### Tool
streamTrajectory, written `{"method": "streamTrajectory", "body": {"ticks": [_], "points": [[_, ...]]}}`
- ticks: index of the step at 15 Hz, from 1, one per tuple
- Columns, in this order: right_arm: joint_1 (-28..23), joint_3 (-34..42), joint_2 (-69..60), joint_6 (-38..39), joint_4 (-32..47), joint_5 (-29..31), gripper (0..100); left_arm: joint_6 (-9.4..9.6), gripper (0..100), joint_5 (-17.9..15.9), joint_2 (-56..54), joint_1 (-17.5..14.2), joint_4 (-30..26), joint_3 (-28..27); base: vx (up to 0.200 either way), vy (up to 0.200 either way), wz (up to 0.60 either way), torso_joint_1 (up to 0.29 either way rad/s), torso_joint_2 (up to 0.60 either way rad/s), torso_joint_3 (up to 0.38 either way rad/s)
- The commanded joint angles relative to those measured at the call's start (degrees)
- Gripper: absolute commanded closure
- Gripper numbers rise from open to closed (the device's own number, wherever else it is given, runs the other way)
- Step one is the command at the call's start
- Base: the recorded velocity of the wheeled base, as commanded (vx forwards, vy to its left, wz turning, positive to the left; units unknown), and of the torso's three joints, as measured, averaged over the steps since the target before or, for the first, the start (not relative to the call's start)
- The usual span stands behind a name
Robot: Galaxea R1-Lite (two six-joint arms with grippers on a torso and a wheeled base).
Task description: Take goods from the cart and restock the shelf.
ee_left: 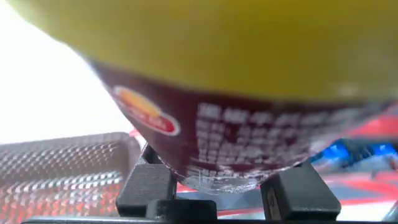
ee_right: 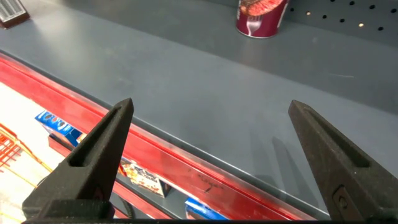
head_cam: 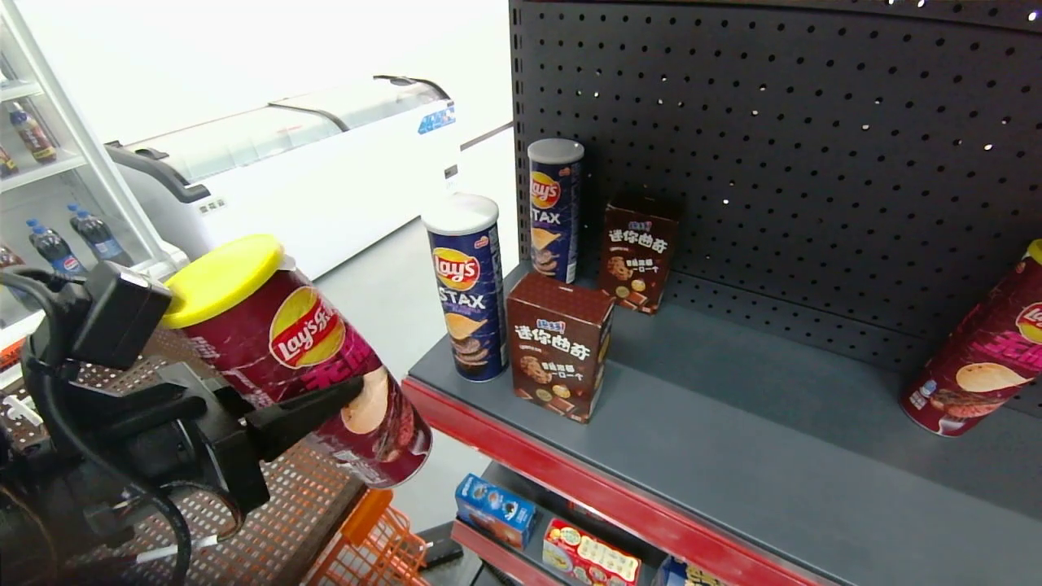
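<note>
shelf (head_cam: 733, 456): grey deck with a red front lip. Goods sit at both ends, and the bare stretch between them is probably the slot to fill.
pegboard (head_cam: 814, 163): dark back wall; the rear row stands close to it.
cart (head_cam: 285, 521): grey-brown mesh, beside and below the shelf end, under the left arm.
held can (head_cam: 301, 358): the task item. It's a maroon chip tube with a yellow lid, off the cart and short of the shelf. It's tilted, base towards the shelf, so it looks mid-transfer.
left gripper (ee_left: 221, 190): clamped round the tube's mid-body, a finger on each side. A mid-body grip should ease setting it upright.
right gripper (ee_right: 211, 109): spread wide, holding nothing, above the bare deck near the lip.
shelf can (head_cam: 977, 350): same maroon tube at the right end. It looks tilted in the head view; can't tell if it leans on the pegboard.
blue cans (head_cam: 468, 285): two, white lids, one behind the other, labels facing the aisle.
brown boxes (head_cam: 560, 346): two cookie cartons, same front-back pairing.
print: round red-yellow logo and chip pictures on the tubes, white Chinese characters on the boxes. Not transcribing.
</note>
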State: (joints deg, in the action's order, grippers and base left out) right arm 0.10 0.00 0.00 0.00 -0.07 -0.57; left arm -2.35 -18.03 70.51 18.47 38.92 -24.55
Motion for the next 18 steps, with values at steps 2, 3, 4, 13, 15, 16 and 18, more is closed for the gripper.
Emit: {"method": "streamTrajectory", "body": {"ticks": [2,3,4,13,15,16,18], "points": [[0.0,0.0,0.0,0.0,0.0,0.0,0,0.59,100,-1.7,1.4,0.4,0.2,-1.1,0.000,0.000,0.00,0.000,0.00,0.000],[0.0,0.0,0.0,0.0,0.0,0.0,0,0.51,100,-4.7,2.4,0.3,0.1,-2.6,0.000,0.000,0.00,0.000,0.00,0.000],[0.0,0.0,0.0,0.0,0.0,0.0,0,0.59,100,-6.2,3.1,0.3,0.2,-2.9,0.000,0.000,0.00,0.000,0.00,0.000],[0.0,0.0,0.0,0.0,0.0,0.0,0,3.41,100,-15.4,8.2,1.3,1.0,-3.7,0.000,0.000,0.00,0.000,0.00,0.000],[0.0,0.0,0.0,0.0,0.0,-0.1,0,6.40,100,-15.4,9.8,1.7,0.7,-4.4,0.000,0.000,0.00,0.000,0.00,0.000],[0.0,0.0,0.0,0.0,0.0,-0.1,0,8.24,100,-14.9,11.3,2.2,0.7,-4.9,0.000,0.000,0.00,0.000,0.00,0.000],[0.0,0.0,0.0,0.0,0.0,-0.1,0,9.74,100,-14.8,13.3,3.8,0.6,-5.9,0.000,0.000,0.00,0.000,0.00,0.000]]}}
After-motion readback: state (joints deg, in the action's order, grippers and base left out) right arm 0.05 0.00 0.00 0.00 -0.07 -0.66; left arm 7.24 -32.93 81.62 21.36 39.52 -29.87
